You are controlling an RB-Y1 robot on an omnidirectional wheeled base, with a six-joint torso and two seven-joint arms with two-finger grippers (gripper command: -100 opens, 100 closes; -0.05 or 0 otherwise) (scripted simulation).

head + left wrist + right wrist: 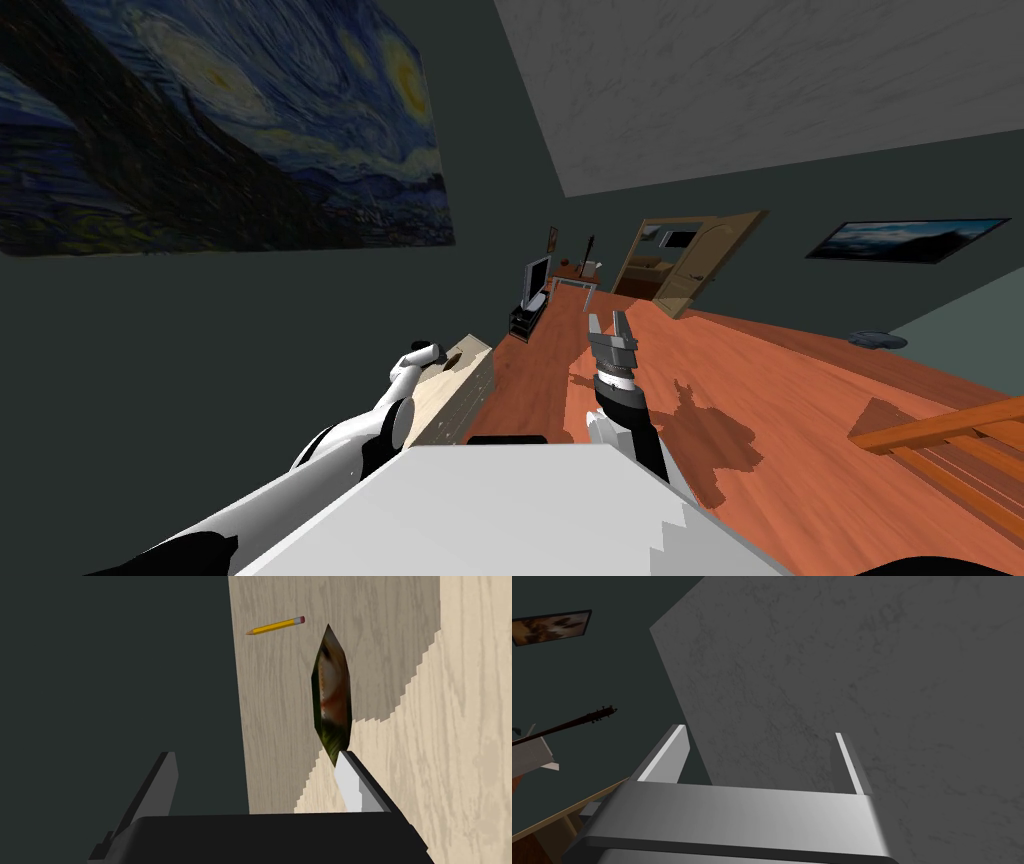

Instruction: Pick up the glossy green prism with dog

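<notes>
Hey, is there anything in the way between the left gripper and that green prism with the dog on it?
Nothing visible. The open left gripper faces the prism on the light wood top; the prism's near tip sits at one finger, not in the gap. The pencil lies beyond it.

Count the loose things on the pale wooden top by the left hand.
2. The green prism sits just ahead of the open left hand, off to one side; the yellow pencil lies farther out, apart from it, on the wooden top. Others may sit outside the view.
</notes>
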